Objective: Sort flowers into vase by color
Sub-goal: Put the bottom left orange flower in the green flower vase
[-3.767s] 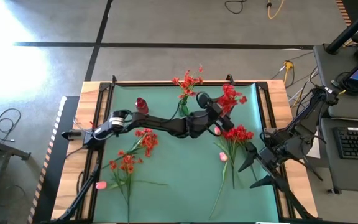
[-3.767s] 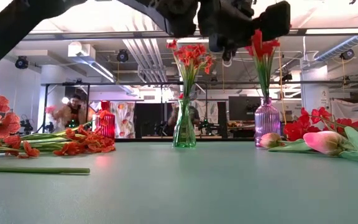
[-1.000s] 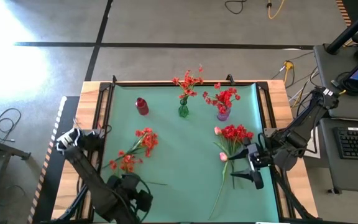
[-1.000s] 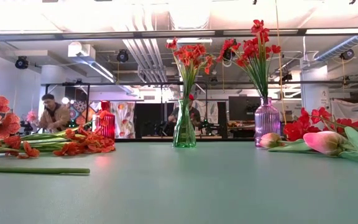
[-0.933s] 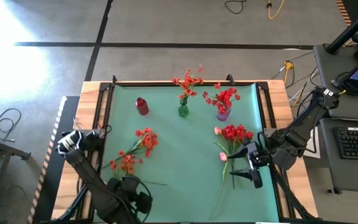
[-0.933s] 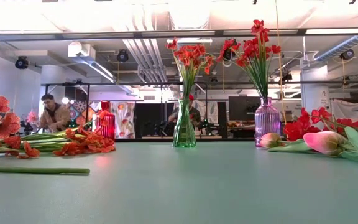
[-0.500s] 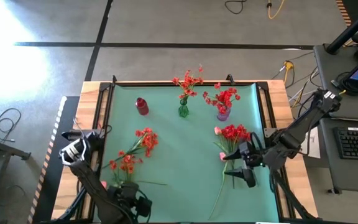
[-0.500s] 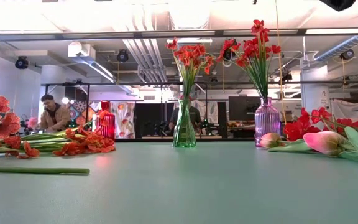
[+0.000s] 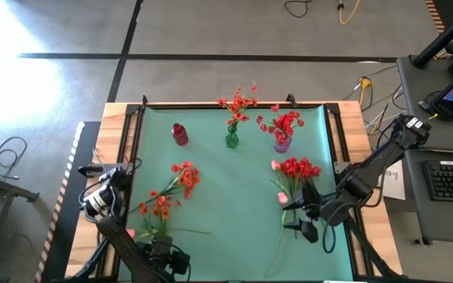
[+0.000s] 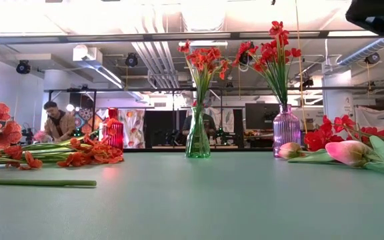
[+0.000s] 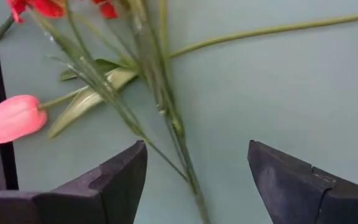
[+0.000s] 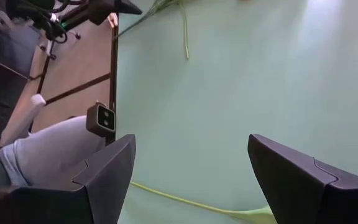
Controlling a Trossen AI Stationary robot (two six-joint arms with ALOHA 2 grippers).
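With both sets of fingers spread wide and empty, our left gripper (image 11: 194,180) hovers over the orange-red artificial flowers' tangled green stems (image 11: 160,93) on the tabletop (image 11: 291,93), so we risk snagging several.

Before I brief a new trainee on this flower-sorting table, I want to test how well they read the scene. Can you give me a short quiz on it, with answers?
1. True or false: the red vase already holds flowers.
2. Which vase holds the deep red flowers? A) green vase B) purple vase C) red vase
3. Fill in: in its wrist view, the left gripper hangs open over green stems, with a ____ tulip bud lying off to one side.

Key: 1 false, it stands empty. 2 B. 3 pink.
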